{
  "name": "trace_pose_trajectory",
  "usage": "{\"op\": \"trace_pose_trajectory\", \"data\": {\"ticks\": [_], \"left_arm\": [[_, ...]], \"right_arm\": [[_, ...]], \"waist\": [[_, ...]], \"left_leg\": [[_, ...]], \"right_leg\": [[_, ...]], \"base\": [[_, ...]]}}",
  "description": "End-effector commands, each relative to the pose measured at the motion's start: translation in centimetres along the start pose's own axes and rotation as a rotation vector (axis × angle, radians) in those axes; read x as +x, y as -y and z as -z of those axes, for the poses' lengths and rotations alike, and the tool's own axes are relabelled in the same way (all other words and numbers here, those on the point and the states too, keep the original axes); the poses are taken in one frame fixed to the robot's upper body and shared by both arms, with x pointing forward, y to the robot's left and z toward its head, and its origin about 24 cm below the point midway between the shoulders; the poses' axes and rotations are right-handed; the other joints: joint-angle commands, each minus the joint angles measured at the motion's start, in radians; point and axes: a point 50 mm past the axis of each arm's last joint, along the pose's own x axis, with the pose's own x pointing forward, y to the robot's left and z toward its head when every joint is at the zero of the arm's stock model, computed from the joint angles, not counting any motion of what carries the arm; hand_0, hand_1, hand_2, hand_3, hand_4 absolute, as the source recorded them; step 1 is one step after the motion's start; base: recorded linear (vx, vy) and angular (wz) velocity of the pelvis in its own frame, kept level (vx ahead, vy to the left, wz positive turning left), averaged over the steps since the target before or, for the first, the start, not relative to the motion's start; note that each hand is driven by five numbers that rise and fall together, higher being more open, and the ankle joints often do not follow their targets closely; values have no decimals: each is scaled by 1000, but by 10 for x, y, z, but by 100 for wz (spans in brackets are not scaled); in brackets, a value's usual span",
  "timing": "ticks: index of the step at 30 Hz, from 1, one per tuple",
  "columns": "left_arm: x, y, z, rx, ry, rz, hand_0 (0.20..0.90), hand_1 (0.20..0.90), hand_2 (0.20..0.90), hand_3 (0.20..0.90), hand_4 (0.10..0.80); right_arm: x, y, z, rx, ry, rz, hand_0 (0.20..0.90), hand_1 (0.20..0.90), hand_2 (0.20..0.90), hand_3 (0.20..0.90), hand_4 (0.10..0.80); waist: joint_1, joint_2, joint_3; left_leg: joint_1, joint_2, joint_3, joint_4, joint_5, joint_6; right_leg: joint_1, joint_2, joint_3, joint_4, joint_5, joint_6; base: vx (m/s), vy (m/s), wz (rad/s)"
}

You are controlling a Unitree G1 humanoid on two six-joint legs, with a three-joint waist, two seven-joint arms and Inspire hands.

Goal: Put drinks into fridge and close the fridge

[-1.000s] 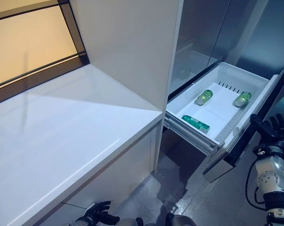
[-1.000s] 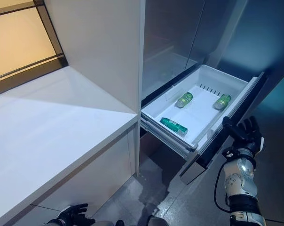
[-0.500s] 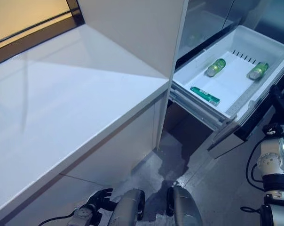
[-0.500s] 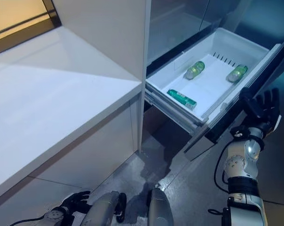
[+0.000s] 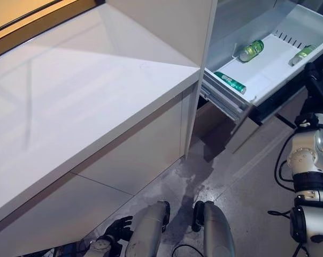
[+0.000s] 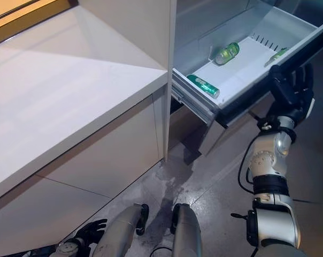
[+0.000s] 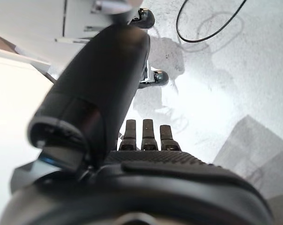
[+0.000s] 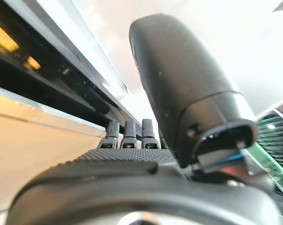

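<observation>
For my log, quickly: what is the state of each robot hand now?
Left robot hand: open, holding nothing, low near the floor.
Right robot hand: open, fingers straight against the fridge drawer front.

A: Right hand?
B: Raised high on the right, forearm near upright, palm facing away from camera. Fingers straight and spread, thumb out to the side, nothing pinched. Wrist view agrees: fingers extended in a row, thumb standing clear.
A: Left hand?
B: Hanging low at the bottom left edge, arm down by the side. Fingers loosely relaxed, holding nothing. Own wrist view: fingers straight, side by side, thumb apart.
</observation>
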Motion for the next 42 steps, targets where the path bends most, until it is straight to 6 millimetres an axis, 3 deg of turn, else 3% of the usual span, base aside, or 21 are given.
{"op": "trace_pose_trajectory", "data": {"ticks": [1,13,19,24,29,36,42], "left_arm": [[-3,3,-10,43,83,41,900,900,900,900,800],[-8,-13,-1,89,61,26,900,900,900,900,800],[-10,-18,3,110,51,22,900,900,900,900,800],[-11,-22,9,156,23,21,900,900,900,900,800],[-12,-27,12,171,2,5,900,900,900,900,800],[-11,-29,9,196,-10,-4,900,900,900,900,800],[-10,-27,11,151,-28,2,900,900,900,900,800]], "right_arm": [[-4,-79,26,-34,-137,-359,900,900,900,900,800],[-3,-123,28,-102,-142,-515,900,900,900,900,800],[3,-129,16,-150,-57,-468,900,900,900,900,800],[7,-129,0,-207,45,-399,900,900,900,900,800],[1,-125,-5,-311,132,-382,900,900,900,900,800],[-15,-109,-10,-318,153,-378,900,900,900,900,800],[-35,-56,4,-392,57,-339,900,900,900,900,800]], "waist": [[114,22,-3],[180,24,-37],[198,15,-59],[194,-1,-66],[162,-26,-83],[95,-61,-132],[7,-85,-232]], "left_leg": [[82,-18,38,-107,9,64],[162,-35,-37,-246,67,48],[200,-34,-55,-309,87,41],[205,-34,-39,-279,59,47],[235,-22,-17,-280,40,54],[291,9,20,-341,42,47],[395,47,75,-481,75,16]], "right_leg": [[69,9,-3,36,-49,-39],[177,8,-25,-119,8,5],[231,20,-33,-220,44,27],[260,20,-31,-251,56,30],[293,42,1,-297,69,30],[342,75,52,-417,101,32],[409,116,101,-557,128,49]], "base": [[-34,60,23],[73,-3,18],[59,-30,6],[36,-52,1],[11,-78,-4],[-49,-112,-24],[-63,-126,-42]]}}
